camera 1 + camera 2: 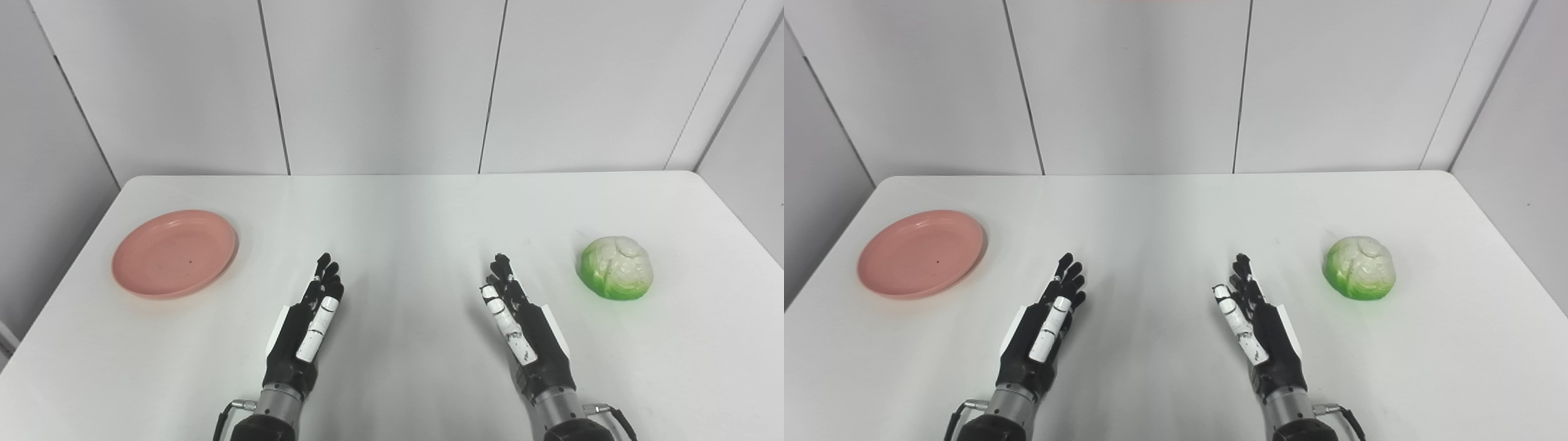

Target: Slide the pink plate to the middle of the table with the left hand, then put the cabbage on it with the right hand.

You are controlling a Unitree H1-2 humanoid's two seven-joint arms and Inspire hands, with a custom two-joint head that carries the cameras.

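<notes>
**Plate waits at nine o'clock, nothing moved yet**

The pink plate sits near the table's left edge, at about ten o'clock from the left hand, well apart from it. That hand is flat, fingers straight and together, holding nothing. I'd reach out, hook the plate's far rim and drag toward three o'clock, pressing lightly so it doesn't tip. The right hand is likewise empty; the cabbage lies at its two o'clock. Both forearms are cut off below, palms unseen.
</notes>
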